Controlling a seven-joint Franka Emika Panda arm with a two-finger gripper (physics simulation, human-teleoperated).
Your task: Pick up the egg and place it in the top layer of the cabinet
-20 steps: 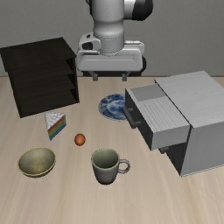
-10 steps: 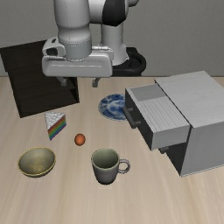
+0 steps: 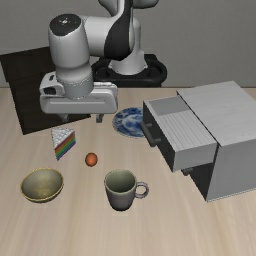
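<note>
1. Nearest us on the desk (image 3: pixel 200 235), an olive bowl (image 3: pixel 42 185) and a grey-green mug (image 3: pixel 122 188) stand side by side, unmoved.
2. Just behind them, the small brown egg (image 3: pixel 91 158) lies on the desk in the same spot as a second ago, and nothing touches it.
3. A slice of cake with rainbow stripes (image 3: pixel 63 143) sits near the egg on the exterior view's left. A blue patterned plate (image 3: pixel 128 121) lies farther back.
4. On the exterior view's right, the grey cabinet (image 3: pixel 225 130) has its upper drawer (image 3: pixel 178 135) pulled out, so the egg's destination looks open.
5. Over the last second the claw (image 3: pixel 76 116) has swung from the middle toward the exterior view's left and come lower. It now hangs above and behind the egg, with its fingers spread and holding nothing.
6. We judge this to be the approach: the claw has yet to come down around the egg before any lift.
7. Farthest back, a black shelf unit (image 3: pixel 25 80) stands behind the arm.
</note>
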